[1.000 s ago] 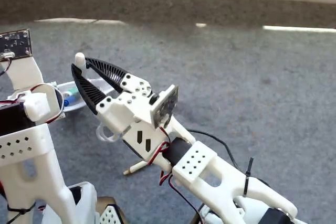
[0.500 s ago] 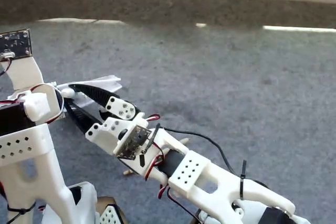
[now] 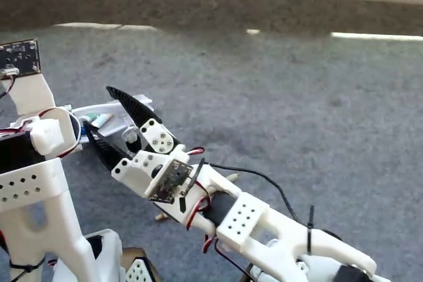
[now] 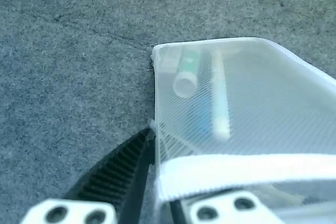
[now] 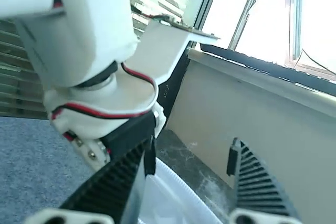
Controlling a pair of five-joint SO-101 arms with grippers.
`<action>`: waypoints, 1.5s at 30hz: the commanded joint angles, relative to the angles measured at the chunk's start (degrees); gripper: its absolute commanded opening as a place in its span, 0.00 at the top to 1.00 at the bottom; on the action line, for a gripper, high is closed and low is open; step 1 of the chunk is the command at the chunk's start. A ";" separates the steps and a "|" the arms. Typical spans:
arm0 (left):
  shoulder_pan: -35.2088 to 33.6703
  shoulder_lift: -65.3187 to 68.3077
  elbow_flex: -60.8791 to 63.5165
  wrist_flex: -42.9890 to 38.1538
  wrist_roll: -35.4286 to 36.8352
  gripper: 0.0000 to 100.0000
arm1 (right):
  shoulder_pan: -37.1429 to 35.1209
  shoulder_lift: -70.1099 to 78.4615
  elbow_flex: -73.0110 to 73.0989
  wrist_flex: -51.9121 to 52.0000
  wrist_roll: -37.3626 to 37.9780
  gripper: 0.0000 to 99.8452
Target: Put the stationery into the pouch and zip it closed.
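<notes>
pouch (image 4: 247, 108) within the wide gap of the right pincer (image 3: 98, 108)

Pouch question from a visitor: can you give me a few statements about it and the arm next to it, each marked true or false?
1. The pouch is see-through. True.
2. The pouch holds nothing. False: a green stick and a white pen lie inside.
3. The right gripper has its jaws open at the pouch. True.
4. The pouch lies on bare wood. False: it lies on a grey carpet-like surface.
</notes>
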 commanded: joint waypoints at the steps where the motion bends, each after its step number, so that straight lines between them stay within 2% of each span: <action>1: -0.75 0.57 0.22 -0.70 0.18 0.99 | 0.66 -10.51 -0.66 12.70 -4.22 0.79; 5: -0.75 0.57 0.22 -0.70 0.18 0.99 | 6.81 -17.63 -7.78 30.64 -15.56 0.79; 9: -0.75 0.57 0.22 -0.70 0.18 0.99 | 12.00 -17.89 -16.48 44.79 -17.85 0.79; 18: -0.84 0.57 0.22 -0.70 0.18 0.99 | 14.11 -17.89 -21.14 47.87 -17.67 0.79; 25: -0.84 0.57 0.22 -0.62 0.18 0.99 | 14.20 -18.42 -21.14 67.38 -18.02 0.79; 32: -0.84 0.57 0.22 -0.70 0.18 0.99 | 18.86 -17.98 -21.41 84.09 -30.77 0.79; 39: -0.75 0.57 0.22 -0.70 0.18 0.99 | 19.47 -17.98 -16.92 89.89 -37.63 0.79; 45: -0.75 0.57 0.22 -0.70 0.18 0.99 | 22.29 -17.89 -11.30 90.51 -42.29 0.79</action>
